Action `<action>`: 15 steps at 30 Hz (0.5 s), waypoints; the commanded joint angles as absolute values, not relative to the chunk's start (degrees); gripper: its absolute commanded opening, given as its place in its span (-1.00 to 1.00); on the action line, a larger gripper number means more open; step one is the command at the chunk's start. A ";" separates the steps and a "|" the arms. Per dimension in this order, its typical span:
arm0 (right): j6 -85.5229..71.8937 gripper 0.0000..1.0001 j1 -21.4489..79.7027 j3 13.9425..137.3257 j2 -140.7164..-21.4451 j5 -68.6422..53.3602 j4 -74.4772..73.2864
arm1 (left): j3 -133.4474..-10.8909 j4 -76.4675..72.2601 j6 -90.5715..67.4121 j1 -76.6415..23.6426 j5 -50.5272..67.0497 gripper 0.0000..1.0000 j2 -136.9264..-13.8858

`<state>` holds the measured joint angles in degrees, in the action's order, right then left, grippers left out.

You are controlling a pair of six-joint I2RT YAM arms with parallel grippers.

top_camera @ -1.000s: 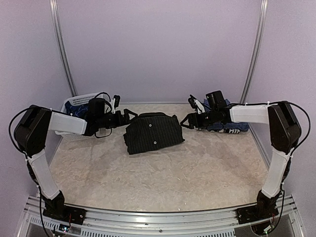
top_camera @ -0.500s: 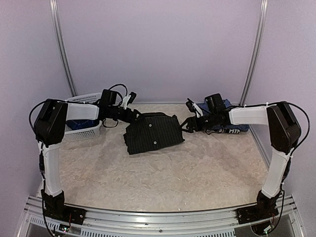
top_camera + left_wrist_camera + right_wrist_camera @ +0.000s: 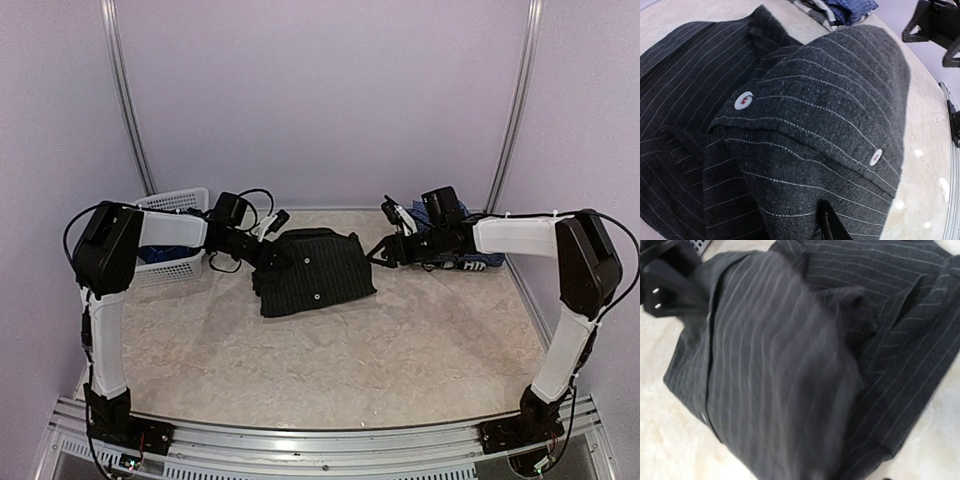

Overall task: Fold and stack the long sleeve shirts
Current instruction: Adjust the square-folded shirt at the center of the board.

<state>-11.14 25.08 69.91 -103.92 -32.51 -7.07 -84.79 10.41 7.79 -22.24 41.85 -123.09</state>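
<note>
A black pinstriped long sleeve shirt (image 3: 318, 270) lies folded at the middle of the table. My left gripper (image 3: 272, 254) is at its left edge, shut on a raised fold of the cloth. In the left wrist view one dark fingertip (image 3: 829, 225) shows under that fold (image 3: 815, 110). My right gripper (image 3: 380, 250) is at the shirt's right edge. In the right wrist view a blurred fold of the black shirt (image 3: 780, 365) rises into its jaws and hides the fingers. More blue checked shirts (image 3: 470, 260) lie behind the right arm.
A white lattice basket (image 3: 172, 262) with blue cloth (image 3: 160, 252) inside stands at the back left, just behind the left arm. Metal rails run up both back corners. The table's right edge lies close beyond the blue shirts.
My left arm has come down a little at the shirt's left edge, and its jaws have closed on the cloth. The right gripper has barely moved.
</note>
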 commanded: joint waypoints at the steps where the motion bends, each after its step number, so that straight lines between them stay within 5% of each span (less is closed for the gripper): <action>1: -9.63 0.29 25.66 67.93 -99.53 -30.40 -9.29 | -82.63 12.57 11.27 -27.44 41.51 -0.68 -115.34; 9: -9.50 0.31 25.53 65.29 -92.55 -23.05 -12.87 | -69.51 10.66 10.66 -44.19 21.88 -0.81 -101.20; 15: -11.63 0.44 25.57 61.56 -82.92 -13.04 -15.93 | -59.49 8.48 7.40 -61.38 -2.64 -0.43 -94.69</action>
